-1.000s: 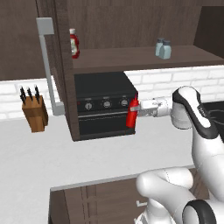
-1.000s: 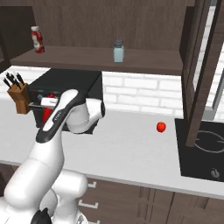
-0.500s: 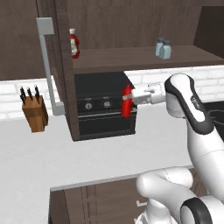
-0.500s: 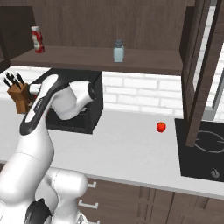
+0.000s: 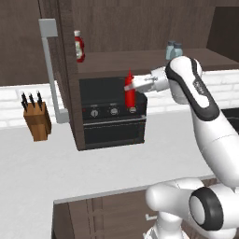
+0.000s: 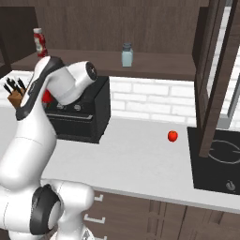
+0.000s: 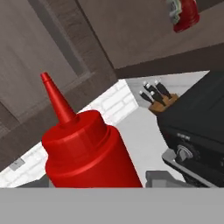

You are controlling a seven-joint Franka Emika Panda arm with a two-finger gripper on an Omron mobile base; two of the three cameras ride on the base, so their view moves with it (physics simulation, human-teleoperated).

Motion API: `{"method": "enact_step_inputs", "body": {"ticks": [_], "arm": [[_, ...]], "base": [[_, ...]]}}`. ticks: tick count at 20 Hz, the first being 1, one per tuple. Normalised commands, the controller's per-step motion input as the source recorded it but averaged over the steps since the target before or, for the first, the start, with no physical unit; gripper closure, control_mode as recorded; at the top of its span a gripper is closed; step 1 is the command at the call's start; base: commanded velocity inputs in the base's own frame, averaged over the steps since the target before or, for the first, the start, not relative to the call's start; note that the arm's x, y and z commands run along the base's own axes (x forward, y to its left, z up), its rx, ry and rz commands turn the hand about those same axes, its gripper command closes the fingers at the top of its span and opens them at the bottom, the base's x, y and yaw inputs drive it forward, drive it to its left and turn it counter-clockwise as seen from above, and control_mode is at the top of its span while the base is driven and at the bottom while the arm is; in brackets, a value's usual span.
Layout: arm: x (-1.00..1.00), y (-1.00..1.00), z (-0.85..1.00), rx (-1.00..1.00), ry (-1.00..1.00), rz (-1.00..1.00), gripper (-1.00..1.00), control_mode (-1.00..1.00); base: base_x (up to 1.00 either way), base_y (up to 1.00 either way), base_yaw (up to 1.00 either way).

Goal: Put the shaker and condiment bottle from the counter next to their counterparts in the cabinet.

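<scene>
Raised since a second ago, the all-red condiment bottle point(image 5: 130, 91) has gone from the toaster oven's lower right corner to the level of its top edge, upright, in the centre of the left base view. The gripper point(image 5: 136, 84) is clamped on its body from the right; in the hand view the bottle point(image 7: 85, 151) looms at lower left with its nozzle pointing to the upper left.

From the right base camera the arm's elbow covers the hand, and just a sliver of the bottle point(image 6: 46, 96) shows at its left edge.

The white counter point(image 6: 136, 157) lies bare in front of the black toaster oven point(image 5: 111, 112), with a small red tomato-like fruit point(image 6: 172, 136) well off to the right near the black cooktop point(image 6: 220, 161). This fruit shows from the right base camera alone. A knife block point(image 5: 37, 119) stands at the left, apart from the oven.

Farther back, the cabinet point(image 5: 140, 58) shelf runs above the oven. On it the white-capped red bottle point(image 5: 79, 46) stands at the left end and two pale blue shakers point(image 6: 126, 55) well to its right, with open shelf between them. The cabinet door with its pale bar handle point(image 5: 51, 70) hangs open at the left, its edge close beside the labelled bottle.
</scene>
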Motion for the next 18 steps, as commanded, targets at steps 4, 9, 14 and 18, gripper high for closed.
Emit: {"method": "enact_step_inputs", "body": {"ticks": [4,9,14,18], "arm": [[0.23,0.00,0.59,0.15,0.00,0.00,1.00,-1.00],[0.21,0.03,0.46,0.07,-0.01,0.00,1.00,-1.00],[0.24,0.15,0.28,-0.13,-0.14,0.00,1.00,-1.00],[0.32,0.22,0.31,-0.16,-0.15,0.00,1.00,-1.00]], "base": [[0.00,0.00,0.00],[0.00,0.00,0.00],[0.00,0.00,0.00],[0.00,0.00,0.00]]}}
